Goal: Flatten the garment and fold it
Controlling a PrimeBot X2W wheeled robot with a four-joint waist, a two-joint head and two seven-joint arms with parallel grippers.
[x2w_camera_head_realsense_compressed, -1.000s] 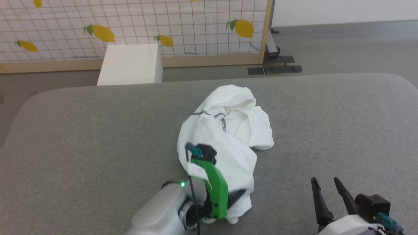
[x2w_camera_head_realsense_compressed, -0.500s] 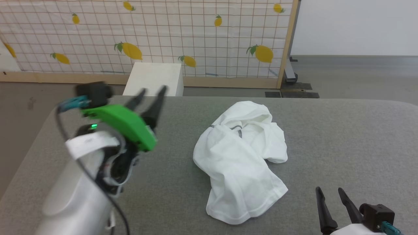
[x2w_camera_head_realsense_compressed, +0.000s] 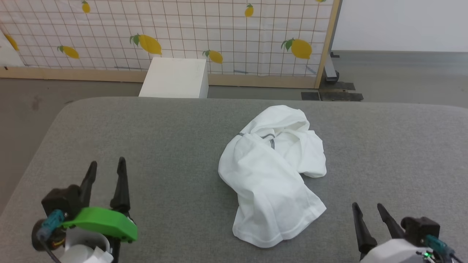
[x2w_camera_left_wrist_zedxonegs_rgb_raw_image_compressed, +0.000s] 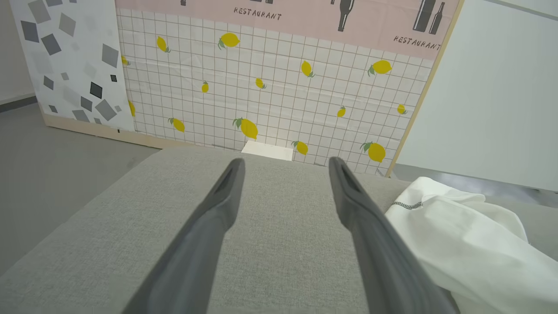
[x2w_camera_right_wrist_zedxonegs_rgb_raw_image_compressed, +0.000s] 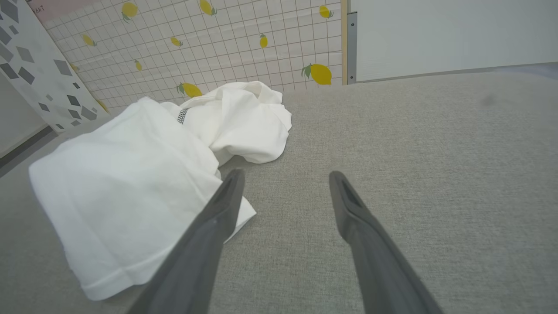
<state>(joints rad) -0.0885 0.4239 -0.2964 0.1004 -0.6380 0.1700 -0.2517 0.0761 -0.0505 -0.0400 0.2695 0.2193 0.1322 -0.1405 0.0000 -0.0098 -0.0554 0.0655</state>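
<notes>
The white T-shirt lies crumpled in a heap on the grey padded table, a little right of centre, with a short run of dark flecked stitching showing near its top. Its patch is hidden. My left gripper is open at the lower left, well clear of the cloth, nothing between its fingers. My right gripper is open at the lower right, just off the shirt's near hem. In the left wrist view the T-shirt lies to the right of the fingers; in the right wrist view the T-shirt lies to their left.
A white box stands on the floor behind the table's far edge. Behind it runs a lemon-patterned grid screen with a wooden frame. Grey floor lies beyond the table at the right and left.
My left gripper moved away from the shirt, swung up and leftward, and now rests open at the lower left. The shirt stays in its heap. The camera has shifted, changing the framing.
</notes>
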